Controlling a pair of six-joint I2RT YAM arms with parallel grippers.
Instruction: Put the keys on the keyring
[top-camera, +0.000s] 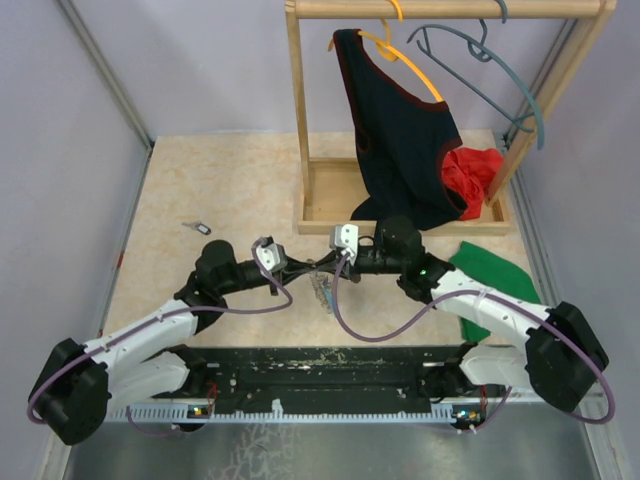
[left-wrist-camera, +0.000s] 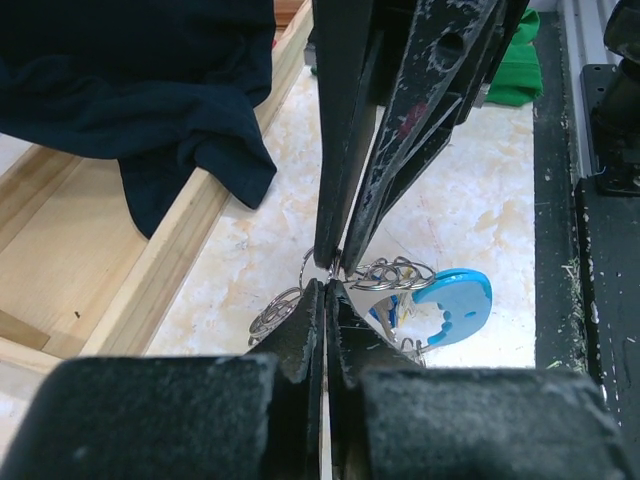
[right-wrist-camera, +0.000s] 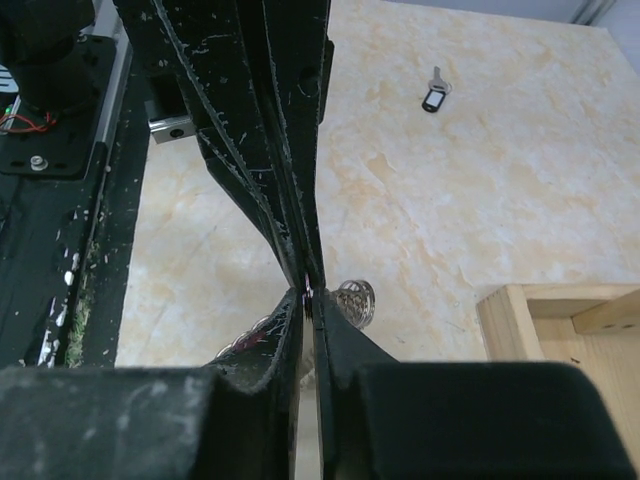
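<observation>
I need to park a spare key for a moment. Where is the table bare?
The left rear is bare, between the left wall, the rack and the black key. Crowded: the centre, where the left gripper and right gripper pinch the keyring, and the right, with the green cloth.

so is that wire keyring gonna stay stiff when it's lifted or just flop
Probably floppy: the keyring is thin coiled wire in loose, uneven loops. Its thick blue section looks rigid and would likely drag that side down. Likely light, being so thin.
</observation>
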